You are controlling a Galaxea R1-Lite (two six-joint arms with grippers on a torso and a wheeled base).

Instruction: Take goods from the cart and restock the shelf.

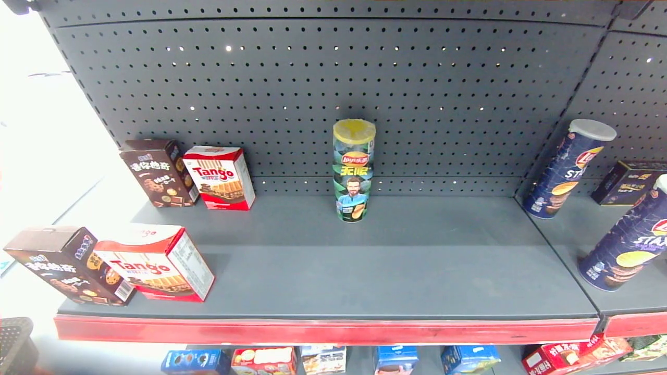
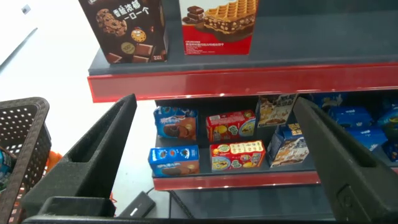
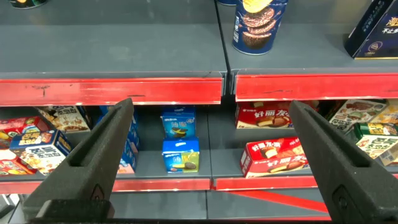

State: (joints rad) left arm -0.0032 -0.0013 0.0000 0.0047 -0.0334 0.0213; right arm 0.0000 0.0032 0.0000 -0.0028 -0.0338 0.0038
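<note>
Green cardboard chip can with yellow lid (image 1: 354,171), label showing lettering and a pictured figure, stands upright alone mid-back on the dark grey metal shelf (image 1: 396,271). Red-and-white wafer boxes (image 1: 156,263) and brown cookie boxes (image 1: 68,266) sit at its left end, navy chip cans (image 1: 568,166) in the next bay. Left jaws are spread and empty, low before the lower shelf (image 2: 236,181), with the black mesh basket (image 2: 25,143) beside them. Right jaws are spread and empty, facing the same lower rows.
</note>
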